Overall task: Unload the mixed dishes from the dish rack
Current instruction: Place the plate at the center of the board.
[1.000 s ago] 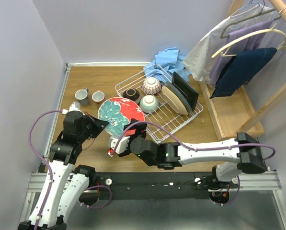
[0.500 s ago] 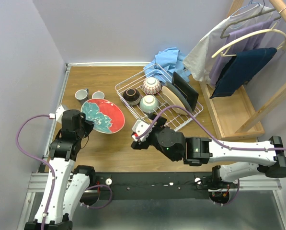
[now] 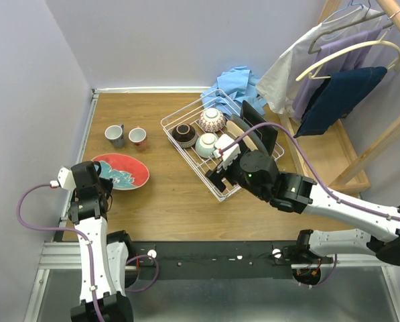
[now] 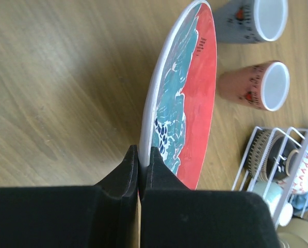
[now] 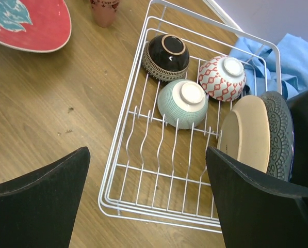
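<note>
My left gripper (image 3: 98,177) is shut on the rim of a red and teal round plate (image 3: 124,172), held low and nearly flat at the table's left; the pinch shows in the left wrist view (image 4: 142,151) on the plate (image 4: 187,103). My right gripper (image 3: 220,166) is open and empty above the near corner of the white wire dish rack (image 3: 186,159). In the right wrist view the gripper (image 5: 147,151) hangs over the rack (image 5: 124,155), which holds a dark brown bowl (image 5: 166,57), a pale green bowl (image 5: 183,103), a pink patterned bowl (image 5: 222,77) and upright plates (image 5: 246,134).
A grey cup (image 3: 114,135) and an orange-red cup (image 3: 138,137) stand on the table behind the held plate. A black square plate (image 3: 260,124) stands at the rack's right end. Blue cloth (image 3: 233,84) lies behind the rack. A wooden clothes rack (image 3: 347,87) stands at the right.
My left arm has carried the plate left and down, from tilted at mid-table to nearly flat at the left. My right arm has swung from beside the plate back over the rack.
</note>
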Tool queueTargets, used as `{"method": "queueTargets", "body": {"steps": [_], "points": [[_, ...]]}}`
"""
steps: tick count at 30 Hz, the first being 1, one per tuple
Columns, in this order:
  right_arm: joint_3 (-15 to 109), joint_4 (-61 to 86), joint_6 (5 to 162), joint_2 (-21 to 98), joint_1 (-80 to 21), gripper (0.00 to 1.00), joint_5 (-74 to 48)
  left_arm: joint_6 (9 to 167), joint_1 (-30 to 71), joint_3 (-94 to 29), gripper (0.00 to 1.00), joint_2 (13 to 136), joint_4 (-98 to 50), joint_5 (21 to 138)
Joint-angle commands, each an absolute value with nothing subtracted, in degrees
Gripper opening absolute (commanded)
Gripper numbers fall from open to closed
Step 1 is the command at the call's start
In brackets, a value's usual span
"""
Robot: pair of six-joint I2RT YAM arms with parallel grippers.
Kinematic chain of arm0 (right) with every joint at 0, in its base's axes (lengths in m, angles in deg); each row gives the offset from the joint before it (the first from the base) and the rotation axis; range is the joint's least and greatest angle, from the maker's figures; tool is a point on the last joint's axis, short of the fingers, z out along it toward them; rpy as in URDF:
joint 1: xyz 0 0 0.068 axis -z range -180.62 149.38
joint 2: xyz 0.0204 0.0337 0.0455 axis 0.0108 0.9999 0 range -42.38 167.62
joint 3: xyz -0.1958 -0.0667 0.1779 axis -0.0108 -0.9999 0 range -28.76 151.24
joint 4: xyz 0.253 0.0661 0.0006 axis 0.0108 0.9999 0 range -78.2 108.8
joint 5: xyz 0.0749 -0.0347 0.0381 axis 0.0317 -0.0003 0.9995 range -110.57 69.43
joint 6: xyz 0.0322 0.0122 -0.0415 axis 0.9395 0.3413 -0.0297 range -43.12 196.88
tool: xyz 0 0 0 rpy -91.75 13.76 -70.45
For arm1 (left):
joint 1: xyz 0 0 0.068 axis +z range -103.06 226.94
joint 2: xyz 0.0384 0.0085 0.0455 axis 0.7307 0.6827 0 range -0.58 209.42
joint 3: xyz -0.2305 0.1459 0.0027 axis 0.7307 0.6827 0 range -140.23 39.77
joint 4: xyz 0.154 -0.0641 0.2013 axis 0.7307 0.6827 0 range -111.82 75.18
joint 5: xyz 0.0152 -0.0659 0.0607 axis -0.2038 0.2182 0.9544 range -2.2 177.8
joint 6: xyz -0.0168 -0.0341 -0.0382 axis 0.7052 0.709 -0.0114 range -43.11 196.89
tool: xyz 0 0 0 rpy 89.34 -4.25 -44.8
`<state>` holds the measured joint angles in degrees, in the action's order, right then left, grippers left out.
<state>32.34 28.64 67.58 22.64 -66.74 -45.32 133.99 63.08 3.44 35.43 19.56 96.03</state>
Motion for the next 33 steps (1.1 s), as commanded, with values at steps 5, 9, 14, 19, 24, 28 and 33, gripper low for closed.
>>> {"method": "queueTargets", "body": {"steps": [5, 9, 14, 19, 24, 28, 33], "points": [[28.64, 31.93, 70.81, 17.30, -63.90, 1.00, -38.68, 138.06, 68.73, 11.11, 0.00, 33.78, 2.45, 90.97], [26.79, 31.58, 70.99, 15.20, -63.72, 1.00, -38.24, 140.34, 71.10, 15.95, 0.00, 34.40, -5.44, 89.39], [25.29, 31.49, 70.11, 13.44, -63.55, 1.00, -38.41, 142.37, 74.36, 23.07, 0.00, 34.22, -12.50, 89.21], [24.15, 31.75, 69.41, 12.73, -63.37, 1.00, -38.24, 141.93, 76.73, 27.02, 0.00, 35.27, -16.46, 89.47], [23.54, 31.66, 69.14, 12.29, -63.37, 1.00, -37.80, 142.10, 77.88, 29.05, 0.07, 40.63, -21.45, 89.48], [23.45, 31.75, 68.62, 12.12, -63.37, 1.00, -37.97, 141.49, 78.05, 28.79, 0.16, 46.43, -25.77, 88.34], [22.92, 31.93, 68.26, 12.12, -63.28, 1.00, -38.06, 140.09, 78.14, 27.56, 0.21, 53.37, -29.37, 88.07]]}}
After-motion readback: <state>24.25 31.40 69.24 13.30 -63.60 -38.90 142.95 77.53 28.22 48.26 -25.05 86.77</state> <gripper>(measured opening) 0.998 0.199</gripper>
